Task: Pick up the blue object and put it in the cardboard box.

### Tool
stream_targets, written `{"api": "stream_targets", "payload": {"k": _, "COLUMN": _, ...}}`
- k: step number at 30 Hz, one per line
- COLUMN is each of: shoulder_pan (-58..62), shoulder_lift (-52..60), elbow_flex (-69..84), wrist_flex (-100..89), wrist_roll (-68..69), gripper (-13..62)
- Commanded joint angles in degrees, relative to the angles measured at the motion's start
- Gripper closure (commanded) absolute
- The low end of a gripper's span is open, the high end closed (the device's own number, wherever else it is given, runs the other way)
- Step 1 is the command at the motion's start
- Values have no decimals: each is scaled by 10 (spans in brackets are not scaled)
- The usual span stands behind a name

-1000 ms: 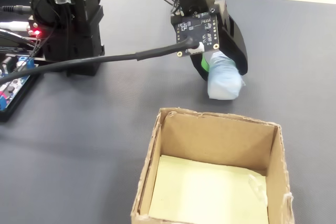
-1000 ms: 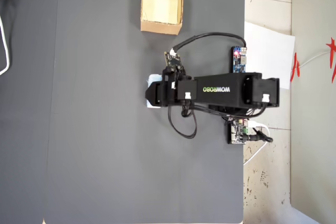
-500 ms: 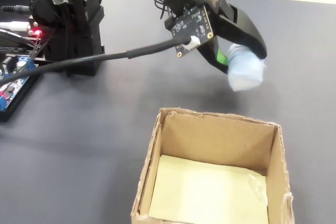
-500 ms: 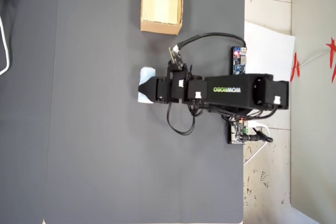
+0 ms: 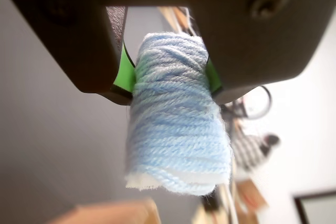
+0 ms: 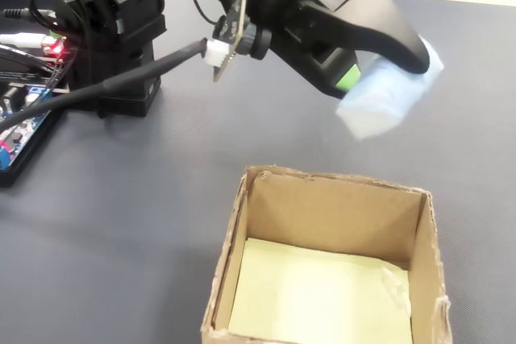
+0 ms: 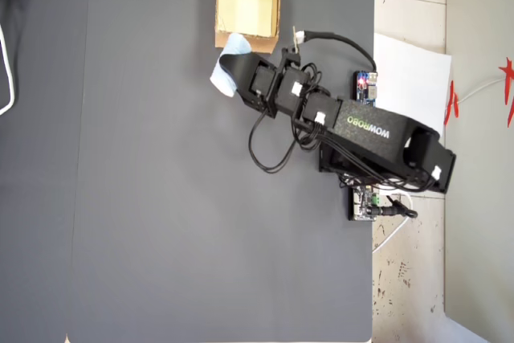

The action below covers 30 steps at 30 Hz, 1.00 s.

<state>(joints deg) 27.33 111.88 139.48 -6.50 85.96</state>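
dark grey mat [image 7: 161, 198] under everything. our gripper [image 5: 169, 80] is clamped on the blue object [image 5: 176, 135], held in the air just short of the cardboard box [image 6: 242, 223]. carry step; next we move over the opening and release.

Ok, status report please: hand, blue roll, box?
Hand shut on blue roll, lifted off the mat. Cardboard box open, roll not yet over it. Nothing in the way.

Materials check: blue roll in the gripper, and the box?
Blue roll: looks like wound yarn, soft and matte, with visible twisted strands and loose fuzz. Box: tan corrugated cardboard, raw ragged edges; its pale yellow floor is probably paper.
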Motion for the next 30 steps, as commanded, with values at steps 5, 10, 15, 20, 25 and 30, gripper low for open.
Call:
{"api": "stream_targets", "payload": {"k": 5, "shoulder_pan": 83, "shoulder_lift": -16, "elbow_flex": -115, "wrist_flex": -54, "wrist_roll": -51, "gripper": 352}}
{"api": "stream_targets", "payload": {"k": 10, "shoulder_pan": 140, "shoulder_lift": -51, "elbow_flex": -156, "wrist_flex": -31, "wrist_roll": -64, "gripper": 352}}
{"api": "stream_targets", "payload": {"k": 15, "shoulder_pan": 180, "shoulder_lift": -90, "elbow_flex": -172, "wrist_flex": -11, "wrist_roll": -65, "gripper": 351}}
{"api": "stream_targets", "payload": {"k": 20, "shoulder_pan": 200, "shoulder_lift": -111, "elbow_flex": -173, "wrist_flex": 38, "wrist_roll": -61, "gripper": 205}}
{"api": "stream_targets", "payload": {"k": 25, "shoulder_pan": 203, "shoulder_lift": -111, "elbow_flex": -168, "wrist_flex": 40, "wrist_roll": -59, "gripper": 169}}
{"api": "stream_targets", "payload": {"k": 30, "shoulder_pan": 203, "shoulder_lift": -105, "elbow_flex": -168, "wrist_flex": 40, "wrist_roll": -58, "gripper": 168}}
